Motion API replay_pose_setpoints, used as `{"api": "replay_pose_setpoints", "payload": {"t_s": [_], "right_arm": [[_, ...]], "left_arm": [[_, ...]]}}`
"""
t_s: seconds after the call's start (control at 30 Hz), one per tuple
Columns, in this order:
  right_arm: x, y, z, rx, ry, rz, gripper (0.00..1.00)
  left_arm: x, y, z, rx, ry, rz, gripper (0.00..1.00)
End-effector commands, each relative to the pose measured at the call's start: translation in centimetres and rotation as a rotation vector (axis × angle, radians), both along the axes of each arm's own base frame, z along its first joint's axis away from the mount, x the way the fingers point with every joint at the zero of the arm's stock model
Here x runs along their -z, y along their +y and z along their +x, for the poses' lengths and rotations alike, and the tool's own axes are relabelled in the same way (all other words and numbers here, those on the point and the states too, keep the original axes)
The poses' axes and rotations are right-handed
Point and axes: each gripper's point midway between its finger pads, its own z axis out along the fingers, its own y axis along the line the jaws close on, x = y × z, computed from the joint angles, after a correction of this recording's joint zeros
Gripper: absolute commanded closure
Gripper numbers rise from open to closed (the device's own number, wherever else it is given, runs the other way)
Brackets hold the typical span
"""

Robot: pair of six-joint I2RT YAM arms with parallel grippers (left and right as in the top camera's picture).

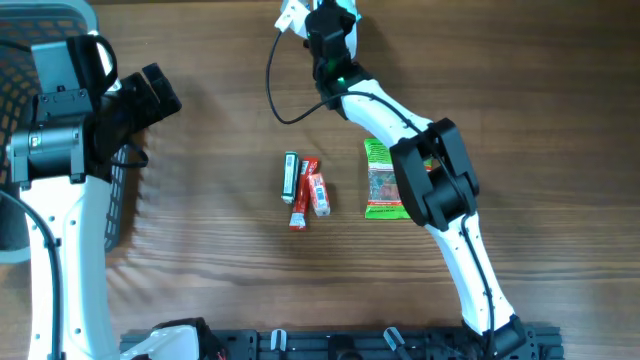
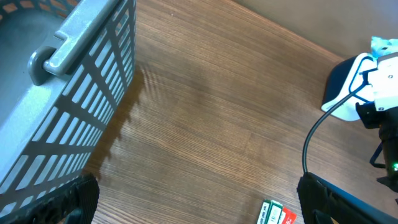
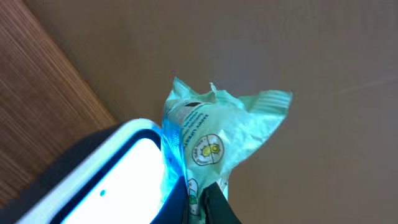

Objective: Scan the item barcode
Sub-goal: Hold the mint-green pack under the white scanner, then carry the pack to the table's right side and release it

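Up at the surface's far edge, the right claw (image 3: 206, 204) pinches the bottom of the pale green crinkly plastic packet (image 3: 214, 127). The packet stands with its long axis toward twelve o'clock, and the white scanner with a glowing blue window (image 3: 118, 177) sits just beside it at nine o'clock. The left claw (image 1: 157, 95) gapes wide, well apart.

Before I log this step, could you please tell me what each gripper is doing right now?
Left gripper: open, empty, beside the basket.
Right gripper: closed on a pale green packet, at the scanner.
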Motion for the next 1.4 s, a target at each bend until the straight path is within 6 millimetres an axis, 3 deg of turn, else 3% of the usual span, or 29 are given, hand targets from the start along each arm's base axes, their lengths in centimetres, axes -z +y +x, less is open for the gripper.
{"api": "replay_pose_setpoints", "payload": {"t_s": [0.0, 0.13, 0.33, 0.43, 0.53, 0.6, 0.77, 0.87, 0.97, 1.2, 1.23, 1.33, 1.37], "right_arm": [[0.2, 1.5, -0.1, -0.039, 0.018, 0.133, 0.96], [-0.5, 1.4, 0.0, -0.031, -0.011, 0.133, 0.96], [-4.1, 0.6, 0.5, -0.003, -0.157, 0.027, 0.96], [-4.9, 0.8, 0.5, -0.023, -0.192, -0.051, 0.96], [-4.3, 1.0, 0.5, -0.038, -0.168, -0.100, 0.96], [-2.9, 1.1, 0.4, -0.046, -0.112, -0.104, 0.96], [0.8, 1.9, -0.3, -0.071, 0.040, 0.060, 0.96], [0.3, 1.8, -0.3, -0.056, 0.026, 0.107, 0.96], [-2.8, 1.1, 0.0, -0.011, -0.057, 0.131, 0.96], [-14.5, -0.3, -2.0, 0.013, -0.150, 0.311, 0.96], [-16.5, -0.6, -3.0, 0.009, -0.125, 0.367, 0.96], [-19.9, -1.1, -6.2, -0.016, -0.011, 0.491, 0.96], [-21.5, -1.8, -8.4, -0.016, 0.060, 0.557, 0.96]], "left_arm": [[-0.7, 0.2, 0.0, 0.007, -0.017, 0.020, 0.00], [-0.7, 0.2, 0.0, 0.007, -0.017, 0.020, 0.00], [-0.7, 0.2, 0.0, 0.007, -0.017, 0.020, 0.00], [-0.7, 0.2, 0.0, 0.007, -0.017, 0.020, 0.00], [-0.7, 0.2, 0.0, 0.007, -0.017, 0.020, 0.00], [-0.7, 0.2, 0.0, 0.007, -0.017, 0.020, 0.00], [-0.7, 0.2, 0.0, 0.007, -0.017, 0.020, 0.00], [-0.7, 0.2, 0.0, 0.007, -0.017, 0.020, 0.00], [-0.7, 0.2, 0.0, 0.007, -0.017, 0.020, 0.00], [-0.7, 0.2, 0.0, 0.007, -0.017, 0.020, 0.00], [-0.7, 0.2, 0.0, 0.007, -0.017, 0.020, 0.00], [-0.7, 0.2, 0.0, 0.007, -0.017, 0.020, 0.00], [-0.7, 0.2, 0.0, 0.007, -0.017, 0.020, 0.00]]}}
